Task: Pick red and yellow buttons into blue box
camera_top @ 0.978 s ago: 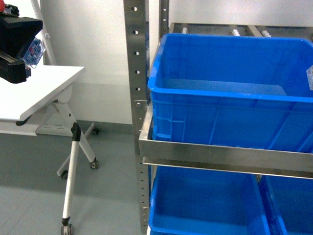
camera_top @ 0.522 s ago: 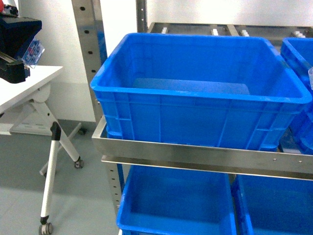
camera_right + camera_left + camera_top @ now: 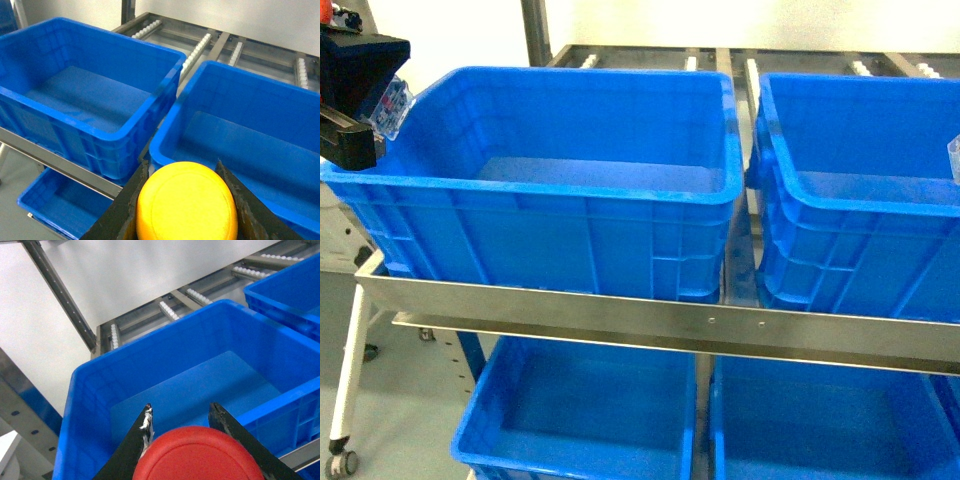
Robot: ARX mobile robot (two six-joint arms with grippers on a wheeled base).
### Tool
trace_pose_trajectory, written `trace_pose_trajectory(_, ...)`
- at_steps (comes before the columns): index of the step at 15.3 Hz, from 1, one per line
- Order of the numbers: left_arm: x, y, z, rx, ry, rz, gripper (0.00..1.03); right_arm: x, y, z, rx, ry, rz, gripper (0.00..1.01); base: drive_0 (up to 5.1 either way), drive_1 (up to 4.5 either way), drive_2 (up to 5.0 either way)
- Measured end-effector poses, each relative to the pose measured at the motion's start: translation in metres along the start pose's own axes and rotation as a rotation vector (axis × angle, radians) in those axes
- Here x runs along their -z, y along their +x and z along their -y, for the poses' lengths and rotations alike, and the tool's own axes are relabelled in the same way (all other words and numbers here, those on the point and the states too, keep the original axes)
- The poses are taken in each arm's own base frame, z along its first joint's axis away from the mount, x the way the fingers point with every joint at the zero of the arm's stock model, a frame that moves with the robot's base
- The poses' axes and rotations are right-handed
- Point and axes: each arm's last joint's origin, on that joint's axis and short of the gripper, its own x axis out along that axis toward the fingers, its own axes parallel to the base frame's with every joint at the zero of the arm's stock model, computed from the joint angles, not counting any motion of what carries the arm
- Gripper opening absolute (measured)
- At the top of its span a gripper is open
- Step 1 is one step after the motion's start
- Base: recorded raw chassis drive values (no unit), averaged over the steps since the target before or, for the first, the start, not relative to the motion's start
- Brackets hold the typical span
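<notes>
while the left hand [image 3: 180, 422] grips the red button [image 3: 197, 454], the right hand [image 3: 182, 172] clamps the yellow button [image 3: 186, 202].

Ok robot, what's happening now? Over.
Left gripper shut on red button. Right gripper shut on yellow button. Blue box ahead, nothing blocking.

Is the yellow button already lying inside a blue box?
No, the yellow button sits between the right gripper's fingers, above the blue boxes.

Red button [image 3: 197, 455], yellow button [image 3: 186, 202], blue boxes [image 3: 540, 190], silvery rack [image 3: 620, 315].
</notes>
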Motion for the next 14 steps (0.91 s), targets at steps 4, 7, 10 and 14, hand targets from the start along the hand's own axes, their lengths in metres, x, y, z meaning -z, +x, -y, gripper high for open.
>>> trace_pose_trajectory(4, 0.0001, 0.0, 0.0, 0.0, -0.001, -0.001, 0.29, 0.0001, 0.0, 0.0, 0.0, 0.0, -0.001, 0.33, 4.4, -2.16, -2.2)
trace_pose_trajectory(7, 0.0001, 0.0, 0.0, -0.001, -0.001, -0.001, 0.29, -0.0002, 0.0, 0.0, 0.0, 0.0, 0.002, 0.33, 4.4, -2.14, -2.1)
trace_pose_trajectory(10, 0.0005, 0.0002, 0.0002, 0.001, -0.001, -0.002, 0.29, 0.0001, 0.0, 0.0, 0.0, 0.0, -0.001, 0.33, 4.5, -2.01, -2.0)
trace_pose_trajectory(14, 0.0, 0.0, 0.0, 0.0, 0.0, 0.0, 0.29, 0.0, 0.0, 0.0, 0.0, 0.0, 0.0, 0.33, 4.3, -2.01, -2.0)
